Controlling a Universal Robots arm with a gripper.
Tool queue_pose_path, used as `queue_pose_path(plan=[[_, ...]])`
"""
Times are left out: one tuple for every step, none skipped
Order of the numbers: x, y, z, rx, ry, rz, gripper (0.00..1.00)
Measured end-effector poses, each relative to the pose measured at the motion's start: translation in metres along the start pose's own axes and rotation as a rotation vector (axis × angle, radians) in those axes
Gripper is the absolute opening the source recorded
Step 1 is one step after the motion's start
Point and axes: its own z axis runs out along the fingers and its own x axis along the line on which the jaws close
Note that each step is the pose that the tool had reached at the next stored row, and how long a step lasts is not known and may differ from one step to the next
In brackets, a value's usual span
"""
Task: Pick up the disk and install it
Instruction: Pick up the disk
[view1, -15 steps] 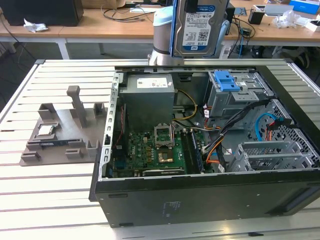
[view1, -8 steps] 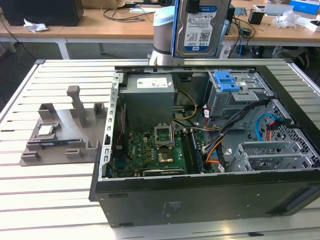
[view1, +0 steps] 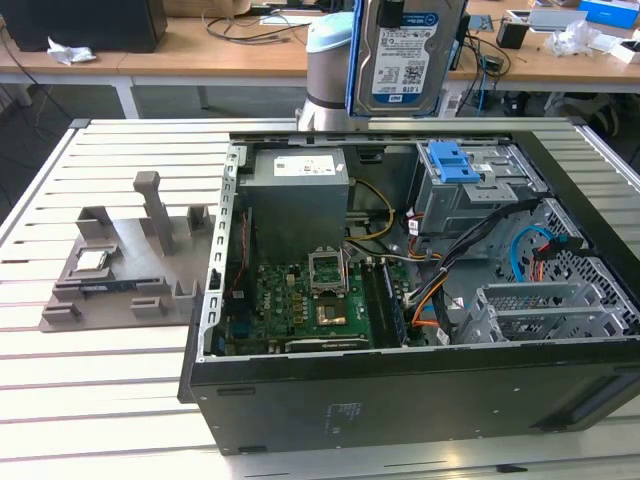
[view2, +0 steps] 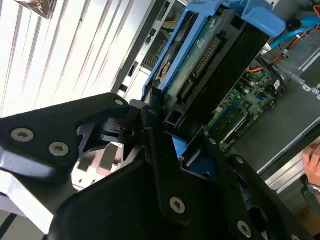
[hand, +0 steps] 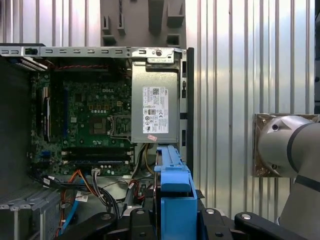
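Note:
The disk (view1: 405, 55), a silver hard drive with a blue-and-white label and blue side rails, hangs upright above the back edge of the open computer case (view1: 400, 390). My gripper (view2: 170, 127) is shut on it, its black fingers (view2: 150, 120) clamping the drive's two flat faces. In the first wrist view the disk (hand: 172, 185) shows edge-on by its blue rail, with the gripper (hand: 172, 220) around it, over the case beside the power supply (hand: 154, 107). The grey drive cage with a blue latch (view1: 455, 165) sits just below and to the exterior view's right of the disk.
Inside the case lie the motherboard (view1: 310, 300), cables (view1: 440, 270) and a second metal bay (view1: 540, 305). A grey fixture (view1: 130, 270) with a small processor chip (view1: 92, 262) stands on the slatted table at the exterior view's left. A person's hand (view2: 312, 170) shows near the case.

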Motion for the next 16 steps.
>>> queue_pose_path(plan=[[0.0003,-0.0004,0.0000,0.0000,0.0000,0.000,0.36],[0.0009,-0.0012,0.0001,0.0000,0.0000,0.000,0.36],[0.0017,-0.0021,0.0001,0.0000,-0.0001,0.000,0.36],[0.0024,-0.0028,0.0001,0.0000,0.0000,0.000,0.36],[0.0032,-0.0037,0.0002,0.0001,-0.0001,0.000,0.36],[0.0037,-0.0043,0.0002,-0.0001,0.0000,0.000,0.36],[0.0041,-0.0048,0.0002,0.0000,-0.0001,0.000,0.36],[0.0044,-0.0051,0.0002,0.0000,-0.0001,0.000,0.36],[0.0049,-0.0056,0.0003,0.0000,-0.0001,0.000,0.36],[0.0054,-0.0063,0.0003,0.0000,-0.0001,0.000,0.36],[0.0059,-0.0069,0.0003,0.0000,-0.0001,0.000,0.36],[0.0062,-0.0072,0.0003,0.0000,0.0000,0.000,0.36],[0.0065,-0.0075,0.0003,0.0000,-0.0001,0.000,0.36],[0.0068,-0.0080,0.0004,0.0000,-0.0001,0.000,0.36],[0.0071,-0.0083,0.0003,0.0000,0.0000,0.000,0.36],[0.0075,-0.0087,0.0004,0.0000,-0.0001,0.000,0.36]])
